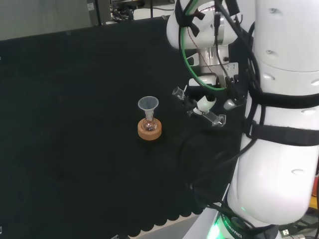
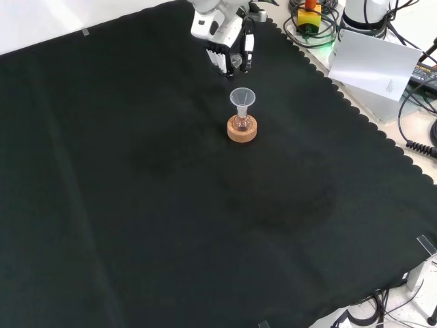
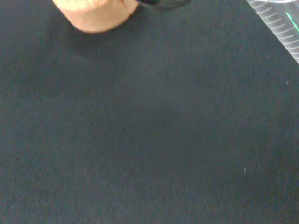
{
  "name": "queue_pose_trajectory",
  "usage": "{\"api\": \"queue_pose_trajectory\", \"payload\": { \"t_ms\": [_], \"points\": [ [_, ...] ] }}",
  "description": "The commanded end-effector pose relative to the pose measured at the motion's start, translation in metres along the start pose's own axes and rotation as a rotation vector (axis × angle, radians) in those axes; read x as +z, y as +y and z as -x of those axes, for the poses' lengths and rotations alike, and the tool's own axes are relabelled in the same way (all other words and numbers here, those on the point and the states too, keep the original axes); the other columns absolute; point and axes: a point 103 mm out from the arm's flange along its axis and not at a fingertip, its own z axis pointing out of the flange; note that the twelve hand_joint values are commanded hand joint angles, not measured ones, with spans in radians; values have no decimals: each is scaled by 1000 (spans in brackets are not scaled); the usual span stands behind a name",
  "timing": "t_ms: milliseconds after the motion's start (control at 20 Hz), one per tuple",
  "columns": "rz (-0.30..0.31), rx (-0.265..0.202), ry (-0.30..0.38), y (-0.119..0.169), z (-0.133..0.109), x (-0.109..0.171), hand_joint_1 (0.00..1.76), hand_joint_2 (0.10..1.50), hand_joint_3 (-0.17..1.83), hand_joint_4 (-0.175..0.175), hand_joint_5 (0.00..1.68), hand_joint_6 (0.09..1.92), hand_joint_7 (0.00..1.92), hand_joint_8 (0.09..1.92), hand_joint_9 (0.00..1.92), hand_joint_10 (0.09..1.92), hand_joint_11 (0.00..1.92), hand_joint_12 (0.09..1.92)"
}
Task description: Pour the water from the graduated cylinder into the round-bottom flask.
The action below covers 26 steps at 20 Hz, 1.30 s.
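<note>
Glass is hard to see on the black cloth (image 2: 136, 205) of the bench. The small round-bottom flask (image 1: 149, 125) sits on a cork ring (image 1: 149, 131) with a clear funnel (image 1: 148, 105) in its neck. In the head view, the hand (image 1: 207, 104) hangs just right of the flask, above the cloth. Its fingers curl around the graduated cylinder (image 1: 215, 118), which lies tilted, almost sideways. Much of the cylinder is hidden by the hand, and water inside it cannot be made out. In the front view, the hand is just behind the funnel. The wrist view cuts off the cork ring at the edge.
</note>
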Motion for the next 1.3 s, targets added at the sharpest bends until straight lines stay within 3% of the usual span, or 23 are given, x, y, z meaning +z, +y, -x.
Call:
{"api": "queue_pose_trajectory", "payload": {
  "t_ms": [50, 950, 1300],
  "points": [
    [-86, 19, -249, -20, -32, -39, 1160, 1115, -8, -175, 1004, 988, 1230, 350, 1424, 87, 1295, 707],
    [-115, 30, -261, -14, -41, -57, 1160, 1115, -9, -175, 1003, 988, 1236, 341, 1428, 87, 1299, 705],
    [-159, 37, -264, -1, -45, -59, 1160, 1115, -9, -175, 1003, 988, 1239, 337, 1429, 87, 1299, 704]
  ]
}}
